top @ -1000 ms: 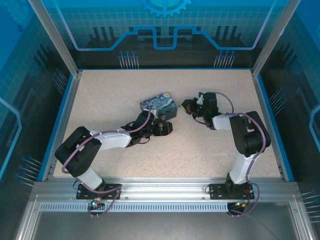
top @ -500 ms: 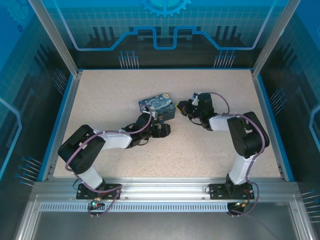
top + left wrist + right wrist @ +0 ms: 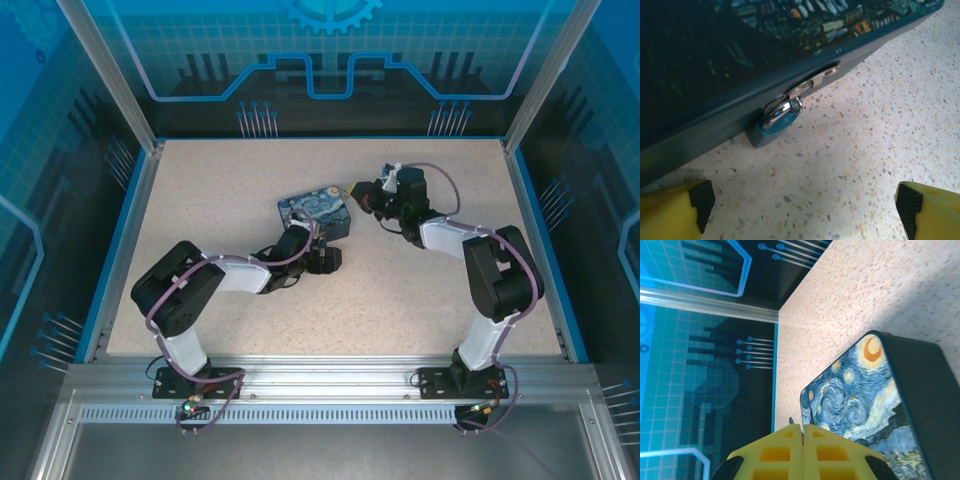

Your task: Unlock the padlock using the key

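The box [image 3: 316, 210] with the night-sky painting lies near the middle of the speckled counter [image 3: 220, 190], between the two arms. In the left wrist view, the padlock [image 3: 771, 131], a small body of blue-green colour with a silver shackle, hangs from the metal clasp on the dark side wall of the box, and its body rests on the counter just beside this wall. The left pincer [image 3: 805, 200] stands wide open in front of the padlock and holds nothing; between its yellow fingers there is only bare counter. The right pincer [image 3: 802, 429] is at the far right corner of the box, above its painted lid, pressed fully together. A thin dark sliver, which looks like the key [image 3: 791, 420], sticks out at the seam of its fingers.
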`<state>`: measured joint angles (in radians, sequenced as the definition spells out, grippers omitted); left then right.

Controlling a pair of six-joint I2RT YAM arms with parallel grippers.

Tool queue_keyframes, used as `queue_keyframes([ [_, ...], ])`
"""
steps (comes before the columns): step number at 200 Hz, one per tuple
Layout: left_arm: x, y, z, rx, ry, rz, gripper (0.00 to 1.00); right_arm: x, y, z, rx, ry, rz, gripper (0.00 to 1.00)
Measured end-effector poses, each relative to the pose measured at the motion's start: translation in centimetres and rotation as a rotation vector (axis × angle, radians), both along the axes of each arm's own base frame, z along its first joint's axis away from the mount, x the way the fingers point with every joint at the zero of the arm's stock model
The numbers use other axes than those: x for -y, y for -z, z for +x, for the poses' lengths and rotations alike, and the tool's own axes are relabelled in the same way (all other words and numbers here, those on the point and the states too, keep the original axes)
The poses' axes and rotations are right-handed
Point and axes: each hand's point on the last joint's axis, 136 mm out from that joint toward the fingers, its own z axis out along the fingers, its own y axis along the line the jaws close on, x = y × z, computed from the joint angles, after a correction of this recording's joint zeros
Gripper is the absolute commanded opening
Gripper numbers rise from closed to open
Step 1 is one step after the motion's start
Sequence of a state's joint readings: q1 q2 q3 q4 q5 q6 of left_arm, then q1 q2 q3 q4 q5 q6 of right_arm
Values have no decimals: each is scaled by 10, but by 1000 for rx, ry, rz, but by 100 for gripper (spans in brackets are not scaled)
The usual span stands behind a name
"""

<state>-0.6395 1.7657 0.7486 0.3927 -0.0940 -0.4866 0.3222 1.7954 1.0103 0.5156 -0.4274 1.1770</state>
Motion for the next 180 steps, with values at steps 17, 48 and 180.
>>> queue_keyframes([
  [17,0,1,6,17,-7,14,92,-5,6,2,-12,-15,0,0],
  [48,0,2,16,50,-30,24,90,-14,26,-3,-57,-45,-9,0],
  [180,25,-4,43,94,-56,-27,90,-19,49,-4,-105,-51,-17,0],
])
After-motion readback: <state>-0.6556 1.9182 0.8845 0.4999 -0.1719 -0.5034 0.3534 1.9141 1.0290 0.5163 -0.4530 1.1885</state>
